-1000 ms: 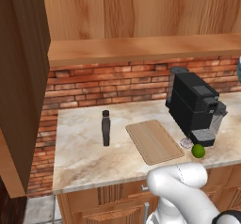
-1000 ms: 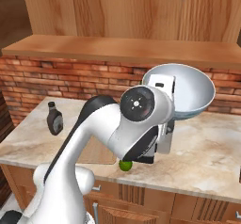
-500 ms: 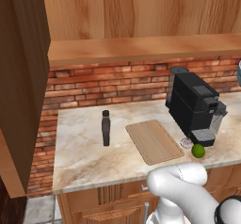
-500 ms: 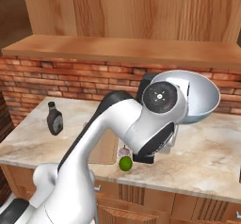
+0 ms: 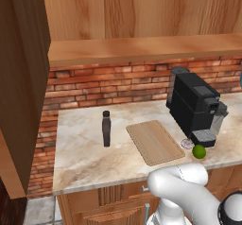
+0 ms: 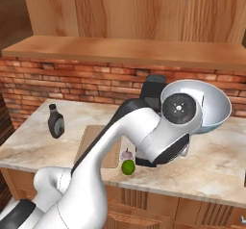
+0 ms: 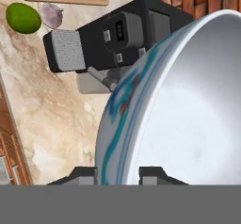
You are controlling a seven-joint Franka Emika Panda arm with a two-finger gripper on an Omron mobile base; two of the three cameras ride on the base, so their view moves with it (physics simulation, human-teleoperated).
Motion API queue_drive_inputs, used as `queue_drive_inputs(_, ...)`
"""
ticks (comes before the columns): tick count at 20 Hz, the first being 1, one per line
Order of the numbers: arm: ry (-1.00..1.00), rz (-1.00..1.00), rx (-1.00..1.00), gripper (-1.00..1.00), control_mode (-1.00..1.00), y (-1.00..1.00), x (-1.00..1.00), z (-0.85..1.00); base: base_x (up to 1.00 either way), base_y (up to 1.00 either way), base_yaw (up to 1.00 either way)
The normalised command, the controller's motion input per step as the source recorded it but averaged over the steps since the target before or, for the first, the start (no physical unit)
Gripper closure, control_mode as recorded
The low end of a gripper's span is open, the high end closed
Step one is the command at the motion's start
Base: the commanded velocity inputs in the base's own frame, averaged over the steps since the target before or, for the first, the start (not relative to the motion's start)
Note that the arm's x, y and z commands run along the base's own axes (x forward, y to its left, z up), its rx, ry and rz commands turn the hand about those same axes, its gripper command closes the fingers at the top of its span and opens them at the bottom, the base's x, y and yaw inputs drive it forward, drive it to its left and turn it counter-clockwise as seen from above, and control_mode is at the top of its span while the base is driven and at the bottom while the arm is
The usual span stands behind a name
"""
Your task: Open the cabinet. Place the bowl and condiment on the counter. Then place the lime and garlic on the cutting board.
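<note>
The left base view looks forward and down from behind the arm's left side, far enough back to take in the counter (image 5: 85, 158) from its left end to the coffee machine (image 5: 194, 106) and the brick wall behind. The right base view faces the same counter (image 6: 216, 165) from behind the arm's right side, sharing the cutting board (image 6: 96, 144), the condiment (image 6: 55, 121), the lime (image 6: 128, 167) and the machine. The hand view sits very near the bowl (image 7: 188, 105), rolled so the counter's front edge runs down its left side, sharing the lime, garlic (image 7: 51, 14) and machine.
</note>
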Motion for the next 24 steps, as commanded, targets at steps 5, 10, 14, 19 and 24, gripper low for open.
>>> queue_drive_inputs(5, 0.0, -0.02, 0.0, 1.0, -1.0, -0.16, 0.25, -0.23, 0.0, 0.0, 0.0)
queue_drive_inputs(10, 0.0, -0.03, 0.0, 1.0, -1.0, -0.21, 0.21, -0.18, 0.0, 0.0, 0.0)
queue_drive_inputs(14, 0.02, -0.02, 0.0, 1.0, -1.0, -0.24, 0.16, -0.19, 0.0, 0.0, 0.0)
queue_drive_inputs(19, 0.03, -0.01, 0.0, 1.0, -1.0, -0.23, 0.15, -0.21, 0.0, 0.0, 0.0)
queue_drive_inputs(24, 0.04, 0.0, 0.0, 1.0, -1.0, -0.22, 0.14, -0.23, 0.0, 0.0, 0.0)
